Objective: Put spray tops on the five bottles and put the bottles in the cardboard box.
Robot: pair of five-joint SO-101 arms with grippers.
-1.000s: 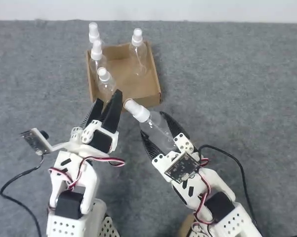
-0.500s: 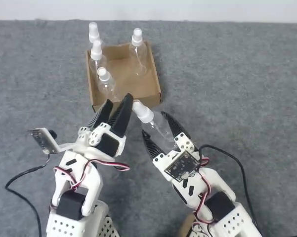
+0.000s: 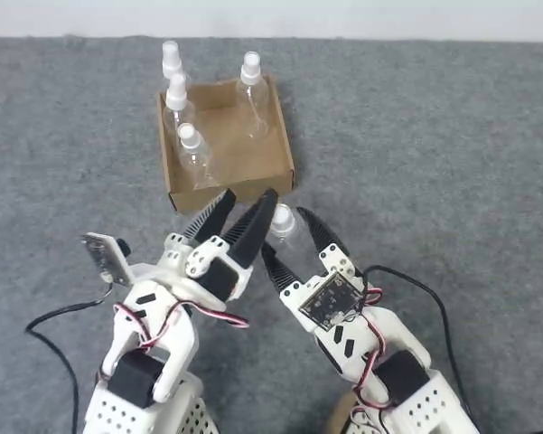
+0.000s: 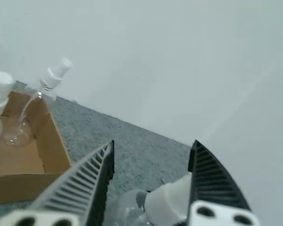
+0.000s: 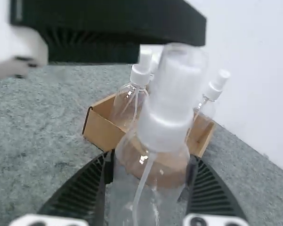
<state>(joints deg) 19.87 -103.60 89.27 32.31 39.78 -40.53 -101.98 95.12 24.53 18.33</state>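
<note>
My right gripper is shut on a clear bottle with a white spray top, holding it just in front of the cardboard box. My left gripper is open, its fingertips right beside that top. In the left wrist view the spray top lies between the spread fingers of my left gripper. Three capped bottles stand in the box, and a further one is at its far left corner.
Grey carpet covers the table, with free room to the right and left of the box. A pale wall runs along the far edge. Cables trail near both arm bases.
My left gripper swung right, toward the spray top, and its fingers are now beside it. The bottle in my right gripper has tipped more upright.
</note>
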